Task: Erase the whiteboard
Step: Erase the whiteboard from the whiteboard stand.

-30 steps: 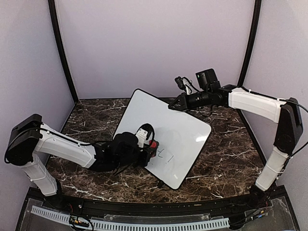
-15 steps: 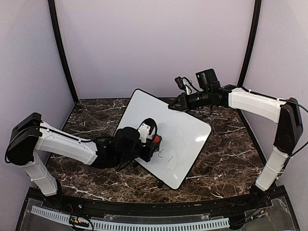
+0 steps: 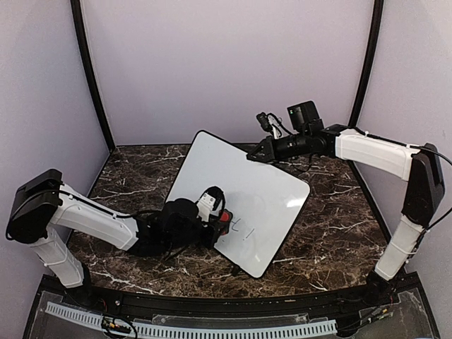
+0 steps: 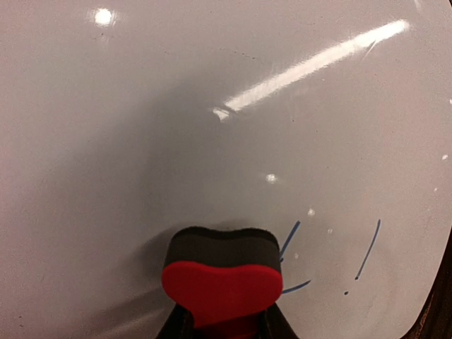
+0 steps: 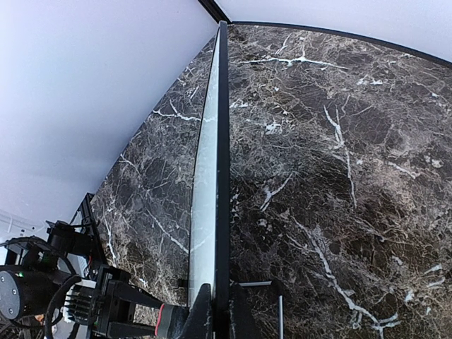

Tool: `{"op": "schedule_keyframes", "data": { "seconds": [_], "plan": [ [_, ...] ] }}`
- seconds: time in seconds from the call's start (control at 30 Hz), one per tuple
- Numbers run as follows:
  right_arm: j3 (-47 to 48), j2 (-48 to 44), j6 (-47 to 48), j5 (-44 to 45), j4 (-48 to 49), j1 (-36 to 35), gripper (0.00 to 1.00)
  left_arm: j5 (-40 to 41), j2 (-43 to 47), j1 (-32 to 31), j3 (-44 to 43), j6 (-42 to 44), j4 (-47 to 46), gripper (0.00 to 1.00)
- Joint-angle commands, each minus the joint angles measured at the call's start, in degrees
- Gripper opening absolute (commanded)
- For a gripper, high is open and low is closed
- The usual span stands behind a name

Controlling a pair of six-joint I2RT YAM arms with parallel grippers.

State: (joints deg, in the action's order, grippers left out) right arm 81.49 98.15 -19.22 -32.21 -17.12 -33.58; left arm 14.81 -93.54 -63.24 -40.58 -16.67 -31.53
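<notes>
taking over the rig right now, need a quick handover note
Left gripper: shut on the eraser, which is against the board near its near edge.
Right gripper: shut on the board's far edge, steadying it.
The board is mid-table.
Done: most of the board looks clean.
Left: a few blue strokes right beside the eraser need wiping.

This looks like a robotics lab test cell. A white-and-black left arm and right arm stand at the near edge of a dark marble-patterned table. Plain pale walls and black corner posts enclose it, and a slotted cable duct runs along the front.
</notes>
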Motion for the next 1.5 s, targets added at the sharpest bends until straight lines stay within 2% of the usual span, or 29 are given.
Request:
{"op": "schedule_keyframes", "data": {
  "seconds": [0.0, 0.13, 0.23, 0.33, 0.6, 0.73, 0.87, 1.03, 1.23, 1.47],
  "plan": [
    [-3.91, 3.33, 3.7, -1.16, -3.53, -3.07, 0.0, -2.8, 0.28, 2.77, -3.8, 2.04, 3.0, 0.0],
    [-4.06, 3.47, 3.55, -1.37, -3.35, -3.07, 0.0, -4.58, -1.84, 5.92, -9.98, 5.52, 2.8, 0.0],
    [-4.15, 3.52, 3.66, -1.29, -3.38, -3.07, 0.0, -4.28, -4.06, 6.02, -14.7, 6.58, 4.5, 0.0],
    [-4.24, 3.47, 3.75, -1.28, -3.17, -3.06, 0.0, -5.69, -4.78, 5.56, -15.38, 5.16, 4.85, 0.0],
    [-3.59, 4.17, 4.01, -1.61, -3.43, -2.98, 0.0, -2.81, -3.33, 0.72, -5.36, 1.91, 5.05, 0.0],
    [-3.3, 4.47, 4.02, -1.76, -3.24, -2.89, 0.0, -1.89, -1.79, 0.47, -0.12, -0.52, 4.73, 0.0],
    [-3.27, 4.78, 4.03, -1.9, -3.18, -2.89, 0.0, 0.75, -1.61, 0.49, 1.05, -0.89, 5.57, 0.0],
    [-3.14, 5.19, 4.01, -1.96, -3.27, -2.81, 0.0, 6.64, -3.63, 1.76, -5.38, 1.37, 7.01, 0.0],
    [-2.28, 5.08, 4.5, -1.73, -4.36, -2.59, 0.0, 8.91, -5.75, 2.03, -14.72, 6.95, 7.71, 0.0],
    [-2.2, 4.87, 4.37, -1.82, -4.22, -2.29, 0.0, 9.5, -6.72, -0.8, -14.14, 7.56, 9.84, 0.0]
  ]
}}
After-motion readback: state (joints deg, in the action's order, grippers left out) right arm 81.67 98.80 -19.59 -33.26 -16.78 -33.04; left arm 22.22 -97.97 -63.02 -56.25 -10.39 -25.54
